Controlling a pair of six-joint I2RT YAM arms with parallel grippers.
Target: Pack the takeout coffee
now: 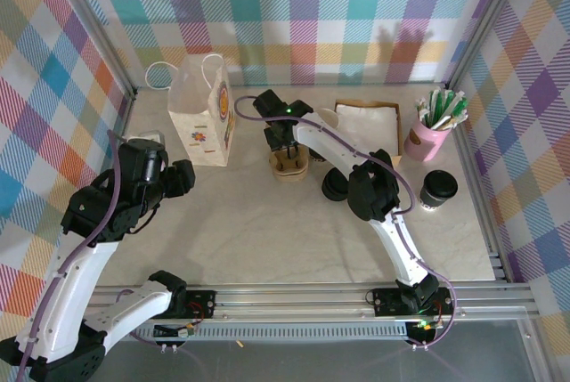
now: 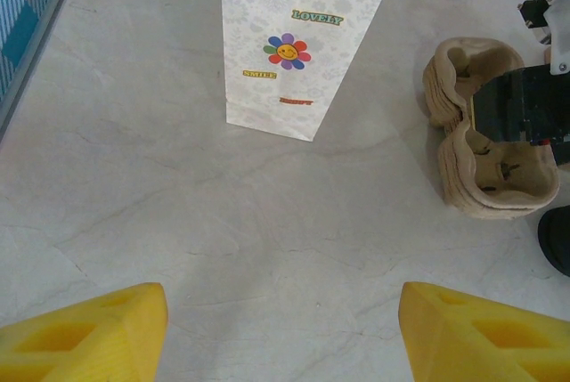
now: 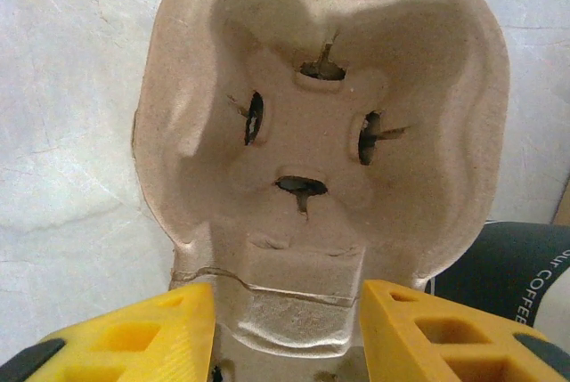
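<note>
The takeout coffee [image 1: 439, 188], a dark cup with a round black lid, stands at the right of the table, apart from both grippers. My right gripper [image 1: 287, 156] reaches down onto a stack of brown pulp cup carriers [image 1: 289, 166]. In the right wrist view its yellow fingers [image 3: 151, 333] press on both sides of the top carrier's [image 3: 312, 133] middle bridge. My left gripper [image 2: 283, 329] hangs open over bare table, pointing at the white paper bag [image 2: 298, 39]. That bag [image 1: 200, 110] stands upright at the back left, left of the carriers [image 2: 494, 164].
A dark cup [image 3: 512, 266] printed with "COFFEE" stands just right of the carriers, and a dark round object [image 1: 336, 186] shows there in the top view. A brown napkin box [image 1: 367, 119] and a pink cup of sticks [image 1: 430, 133] stand at the back right. Checkered walls close in the table.
</note>
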